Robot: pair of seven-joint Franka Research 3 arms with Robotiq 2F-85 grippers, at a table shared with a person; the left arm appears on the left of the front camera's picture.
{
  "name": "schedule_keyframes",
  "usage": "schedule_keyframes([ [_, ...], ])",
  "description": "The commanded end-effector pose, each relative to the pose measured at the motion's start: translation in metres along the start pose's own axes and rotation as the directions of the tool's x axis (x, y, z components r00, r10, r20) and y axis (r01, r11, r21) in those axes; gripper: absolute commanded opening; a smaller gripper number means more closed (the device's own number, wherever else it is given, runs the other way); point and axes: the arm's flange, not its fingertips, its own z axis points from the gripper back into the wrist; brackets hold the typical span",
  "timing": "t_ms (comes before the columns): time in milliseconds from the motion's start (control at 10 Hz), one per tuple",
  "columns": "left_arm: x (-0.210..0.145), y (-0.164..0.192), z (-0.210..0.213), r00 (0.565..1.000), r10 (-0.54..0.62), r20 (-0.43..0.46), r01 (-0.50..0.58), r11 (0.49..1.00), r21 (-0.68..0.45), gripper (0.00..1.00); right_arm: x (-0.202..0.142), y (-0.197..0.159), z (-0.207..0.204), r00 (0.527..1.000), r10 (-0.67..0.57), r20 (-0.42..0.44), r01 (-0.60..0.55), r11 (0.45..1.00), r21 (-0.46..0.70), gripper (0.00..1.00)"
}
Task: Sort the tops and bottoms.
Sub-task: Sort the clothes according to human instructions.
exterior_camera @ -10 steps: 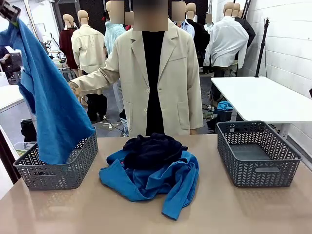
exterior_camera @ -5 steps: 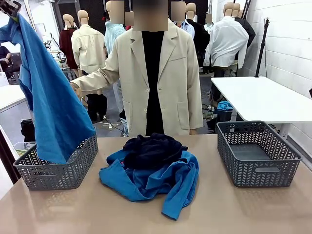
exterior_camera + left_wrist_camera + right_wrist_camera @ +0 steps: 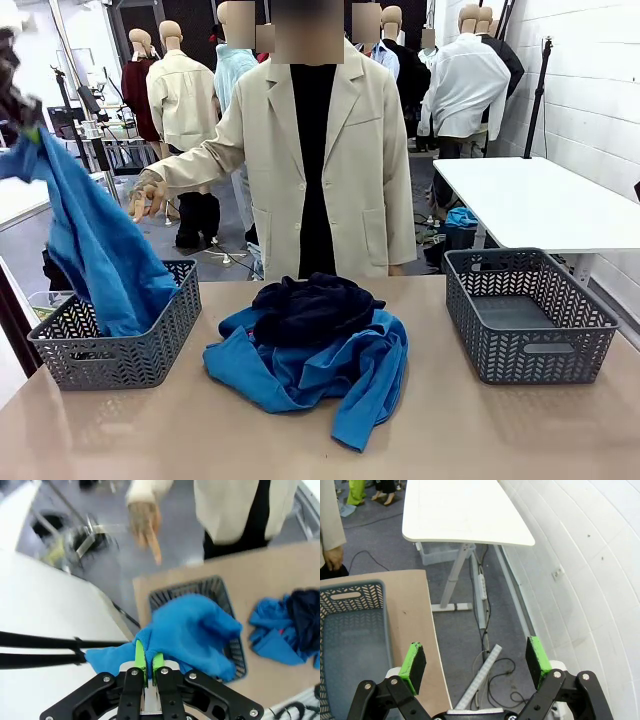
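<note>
While the left gripper (image 3: 148, 656) clamps a top (image 3: 192, 630), its lower end hangs into the left basket (image 3: 130, 365). The right gripper (image 3: 476, 661) gapes empty

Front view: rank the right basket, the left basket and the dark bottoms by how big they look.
1-2. right basket and left basket: alike, no ranking; the blue top hanging into the left one hides part of it.
3. dark bottoms, clearly smallest.
</note>
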Motion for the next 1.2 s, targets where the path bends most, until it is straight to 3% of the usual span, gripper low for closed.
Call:
schedule_keyframes([
  [0, -0.021, 0.001, -0.042, 0.989, 0.07, -0.127, -0.082, 0.993, -0.088, 0.0, 0.0, 0.003, 0.0, 1.0, 0.02, -0.003, -0.02, 1.0, -0.005, 1.0],
  [200, -0.052, -0.025, -0.094, 0.975, 0.066, -0.214, -0.11, 0.974, -0.197, 0.0, 0.0, 0.003, 0.0, 1.0, 0.02, -0.003, -0.02, 1.0, -0.005, 1.0],
  [400, -0.061, -0.036, -0.129, 0.963, 0.057, -0.263, -0.132, 0.951, -0.28, 0.0, 0.0, 0.003, 0.0, 1.0, 0.02, -0.003, -0.02, 1.0, -0.005, 1.0],
  [600, -0.073, -0.036, -0.149, 0.922, 0.07, -0.381, -0.167, 0.959, -0.227, 0.0, 0.0, 0.003, 0.0, 1.0, 0.02, -0.003, -0.02, 1.0, -0.005, 1.0],
  [700, -0.072, -0.033, -0.15, 0.92, 0.059, -0.388, -0.153, 0.965, -0.215, 0.0, 0.0, 0.003, 0.0, 1.0, 0.02, -0.003, -0.02, 1.0, -0.005, 1.0],
  [800, -0.071, -0.033, -0.143, 0.921, 0.025, -0.388, -0.119, 0.968, -0.221, 0.14, 0.0, 0.003, 0.0, 1.0, 0.02, -0.003, -0.02, 1.0, -0.005, 1.0],
  [1100, -0.059, -0.036, -0.115, 0.931, -0.048, -0.361, -0.057, 0.96, -0.275, 0.72, 0.0, 0.003, 0.0, 1.0, 0.02, -0.003, -0.02, 1.0, -0.005, 1.0],
])
